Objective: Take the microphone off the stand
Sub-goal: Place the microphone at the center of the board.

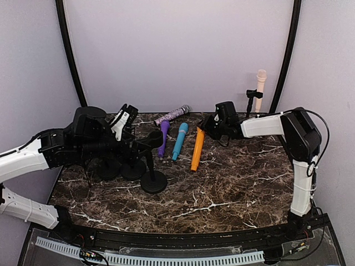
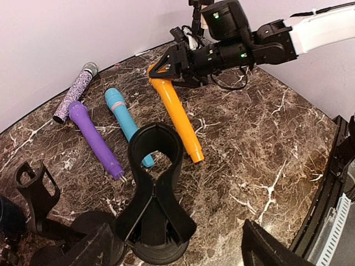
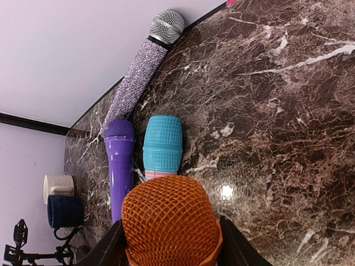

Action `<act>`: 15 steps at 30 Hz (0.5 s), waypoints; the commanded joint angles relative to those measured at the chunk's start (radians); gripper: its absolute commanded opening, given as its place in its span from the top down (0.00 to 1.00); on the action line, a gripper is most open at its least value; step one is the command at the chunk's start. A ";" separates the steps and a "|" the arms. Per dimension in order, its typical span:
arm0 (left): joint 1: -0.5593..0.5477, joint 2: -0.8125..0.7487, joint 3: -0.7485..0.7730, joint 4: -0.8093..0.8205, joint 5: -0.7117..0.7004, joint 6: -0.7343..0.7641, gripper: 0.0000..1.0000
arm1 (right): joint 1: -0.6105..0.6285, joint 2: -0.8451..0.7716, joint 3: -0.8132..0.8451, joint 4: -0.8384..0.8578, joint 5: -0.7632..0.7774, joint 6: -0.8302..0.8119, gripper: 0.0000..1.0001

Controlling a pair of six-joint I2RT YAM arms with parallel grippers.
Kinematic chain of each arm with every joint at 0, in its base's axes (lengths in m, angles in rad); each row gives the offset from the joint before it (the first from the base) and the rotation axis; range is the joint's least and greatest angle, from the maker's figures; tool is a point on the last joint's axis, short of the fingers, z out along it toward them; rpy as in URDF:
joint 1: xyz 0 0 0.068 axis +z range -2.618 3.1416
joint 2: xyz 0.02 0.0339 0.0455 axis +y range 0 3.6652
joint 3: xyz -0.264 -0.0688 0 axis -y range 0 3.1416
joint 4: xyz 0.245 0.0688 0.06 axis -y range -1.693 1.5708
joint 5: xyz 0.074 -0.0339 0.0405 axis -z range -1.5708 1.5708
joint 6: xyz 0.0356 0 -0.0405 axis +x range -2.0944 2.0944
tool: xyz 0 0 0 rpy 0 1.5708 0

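Orange microphone (image 3: 169,216) (flat) in right hand (image 3: 172,246)

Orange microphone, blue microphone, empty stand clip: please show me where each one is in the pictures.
orange microphone (image 2: 178,119), left wrist view, middle of its handle
blue microphone (image 2: 124,117), left wrist view, upper handle just below the head
empty stand clip (image 2: 157,202), left wrist view, stem below the open ring
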 commanded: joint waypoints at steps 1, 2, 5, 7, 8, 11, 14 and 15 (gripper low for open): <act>0.010 -0.071 0.000 -0.064 0.017 -0.052 0.18 | -0.002 0.085 0.062 0.005 0.031 0.003 0.43; 0.011 -0.080 -0.016 -0.066 0.012 -0.057 0.17 | -0.002 0.100 0.075 0.005 0.032 0.004 0.41; 0.014 -0.131 -0.054 -0.065 -0.005 -0.090 0.16 | -0.002 0.134 0.119 -0.016 0.039 -0.012 0.33; 0.014 -0.162 -0.090 -0.065 -0.013 -0.109 0.16 | -0.002 0.148 0.148 -0.042 0.050 -0.030 0.27; 0.014 -0.173 -0.100 -0.066 -0.016 -0.116 0.16 | -0.002 0.150 0.152 -0.047 0.053 -0.039 0.24; 0.016 -0.223 -0.142 -0.070 -0.026 -0.143 0.15 | -0.002 0.137 0.148 -0.047 0.060 -0.053 0.20; 0.017 -0.254 -0.169 -0.076 -0.036 -0.160 0.14 | -0.002 0.089 0.107 -0.006 0.057 -0.080 0.16; 0.017 -0.264 -0.179 -0.080 -0.039 -0.166 0.13 | -0.002 0.065 0.088 0.010 0.053 -0.097 0.15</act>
